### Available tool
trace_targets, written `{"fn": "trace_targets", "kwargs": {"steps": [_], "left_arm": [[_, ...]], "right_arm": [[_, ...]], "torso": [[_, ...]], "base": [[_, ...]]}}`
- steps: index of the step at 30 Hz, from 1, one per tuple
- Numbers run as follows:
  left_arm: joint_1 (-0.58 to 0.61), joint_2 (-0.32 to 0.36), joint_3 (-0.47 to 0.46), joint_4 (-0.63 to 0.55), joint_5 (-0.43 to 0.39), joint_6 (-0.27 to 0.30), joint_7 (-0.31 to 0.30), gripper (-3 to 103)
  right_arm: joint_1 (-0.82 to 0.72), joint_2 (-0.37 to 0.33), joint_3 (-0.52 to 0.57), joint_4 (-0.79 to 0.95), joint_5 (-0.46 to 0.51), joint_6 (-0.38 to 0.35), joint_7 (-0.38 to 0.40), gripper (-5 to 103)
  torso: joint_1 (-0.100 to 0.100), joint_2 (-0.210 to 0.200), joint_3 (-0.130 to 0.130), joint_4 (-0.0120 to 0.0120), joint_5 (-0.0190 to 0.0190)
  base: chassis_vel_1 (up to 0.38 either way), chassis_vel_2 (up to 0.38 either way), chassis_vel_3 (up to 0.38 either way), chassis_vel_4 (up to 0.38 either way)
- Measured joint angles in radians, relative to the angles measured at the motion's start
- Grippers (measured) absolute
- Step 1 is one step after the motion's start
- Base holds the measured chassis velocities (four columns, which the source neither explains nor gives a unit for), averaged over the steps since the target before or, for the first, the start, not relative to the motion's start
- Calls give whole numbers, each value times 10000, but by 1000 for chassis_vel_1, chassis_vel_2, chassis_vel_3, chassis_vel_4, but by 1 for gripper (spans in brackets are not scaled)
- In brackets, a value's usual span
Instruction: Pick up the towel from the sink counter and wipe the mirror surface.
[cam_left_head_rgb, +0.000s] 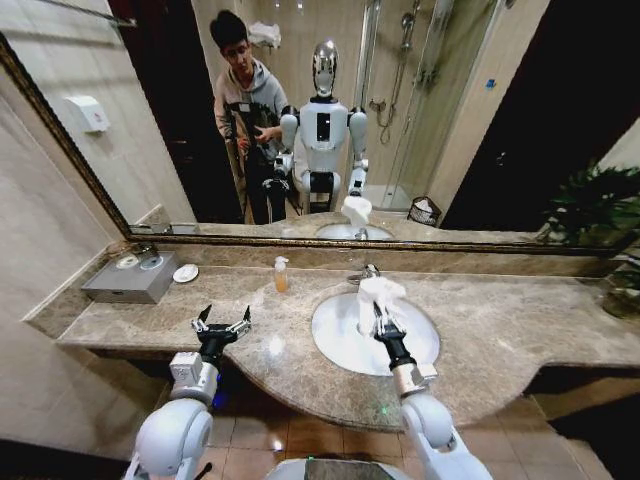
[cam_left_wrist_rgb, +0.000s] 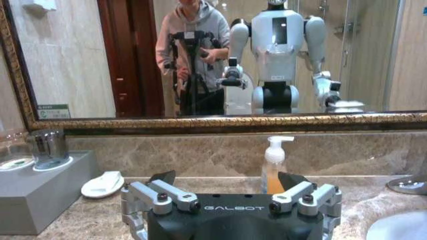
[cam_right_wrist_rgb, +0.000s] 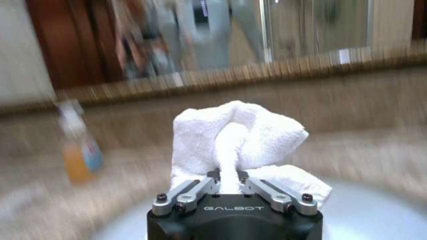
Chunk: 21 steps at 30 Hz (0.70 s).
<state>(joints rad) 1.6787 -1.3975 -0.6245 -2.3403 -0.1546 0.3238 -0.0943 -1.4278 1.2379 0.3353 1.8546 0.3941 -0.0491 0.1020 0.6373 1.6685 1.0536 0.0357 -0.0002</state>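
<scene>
Head view: right tool (cam_left_head_rgb: 379, 312) pinching the towel (cam_left_head_rgb: 378, 296), holding it raised over the oval basin (cam_left_head_rgb: 345, 345), towel bunched upright just beyond the fingertips, near the chrome tap (cam_left_head_rgb: 366, 272) and below the mirror (cam_left_head_rgb: 420, 120). Left tool (cam_left_head_rgb: 222, 324) hovering spread apart over the front part of the desk (cam_left_head_rgb: 500, 320), holding nothing, well apart from the towel. Soap bottle (cam_left_head_rgb: 281, 275) standing beyond the left tool, toward the wall; white soap dish (cam_left_head_rgb: 186, 273) and grey tray (cam_left_head_rgb: 128, 280) lying farther out on that tool's outer side.

Left wrist view: left tool (cam_left_wrist_rgb: 230, 192) standing wide open, nothing between the fingers (cam_left_wrist_rgb: 162, 192). Soap bottle (cam_left_wrist_rgb: 275, 165) standing straight ahead of it, well beyond the fingertips. Soap dish (cam_left_wrist_rgb: 103, 184) lying ahead and to the side, just beside the grey tray (cam_left_wrist_rgb: 40, 195) carrying a glass (cam_left_wrist_rgb: 48, 149). Mirror frame (cam_left_wrist_rgb: 220, 121) running across beyond the bottle, with the desk (cam_left_wrist_rgb: 87, 220) spreading under the tool.

Right wrist view: right tool (cam_right_wrist_rgb: 228, 186) pressed together on the towel (cam_right_wrist_rgb: 233, 137), white terry folds rising above the fingertips and spilling to one side. Pale basin (cam_right_wrist_rgb: 373, 215) lying beneath the tool. Soap bottle (cam_right_wrist_rgb: 77, 145) showing blurred, off to the side and farther ahead. Mirror frame (cam_right_wrist_rgb: 267, 72) crossing beyond the towel.
</scene>
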Motion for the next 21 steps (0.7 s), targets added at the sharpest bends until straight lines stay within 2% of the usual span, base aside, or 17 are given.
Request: {"fn": "trace_targets", "kwargs": {"steps": [1,2,4,5,7,8,9,12,16,21], "left_arm": [[0,0,0,0,0,0,0,100],[1,0,0,0,0,0,0,100],[1,-1,1,0,0,0,0,100],[1,-1,1,0,0,0,0,100],[1,-1,-1,0,0,1,-1,100],[0,0,0,0,0,0,0,100],[0,0,0,0,0,0,0,100],[1,-1,0,0,0,0,0,100],[1,-1,0,0,0,0,0,100],[1,0,0,0,0,0,0,100]], "right_arm": [[0,0,0,0,0,0,0,8],[162,-139,-102,-121,222,-395,170,8],[1026,-648,-677,-645,1046,-1738,882,8],[1026,-648,-677,-645,1046,-1738,882,8],[1684,-1022,-1223,-1018,1585,-2306,1493,8],[2318,-1342,-1716,-1279,2204,-2794,2069,8],[2318,-1342,-1716,-1279,2204,-2794,2069,8],[3500,-1726,-2718,-1831,3212,-3348,3077,8],[4802,-1699,-3587,-2848,4111,-3890,3872,8],[5378,-1831,-3888,-3829,4006,-4001,3947,8]], "torso": [[0,0,0,0,0],[0,0,1,0,3],[0,0,1,1,3],[0,0,1,1,3],[2,-1,2,5,6],[4,-1,3,4,2],[4,-1,3,4,2],[3,-1,2,2,1],[3,-1,3,4,2],[3,-2,2,4,1]], "base": [[0,0,0,0],[0,0,0,0],[0,0,0,0],[0,0,0,0],[0,0,0,0],[0,0,0,0],[0,0,0,0],[0,0,0,0],[0,0,0,0],[0,0,0,0]]}}
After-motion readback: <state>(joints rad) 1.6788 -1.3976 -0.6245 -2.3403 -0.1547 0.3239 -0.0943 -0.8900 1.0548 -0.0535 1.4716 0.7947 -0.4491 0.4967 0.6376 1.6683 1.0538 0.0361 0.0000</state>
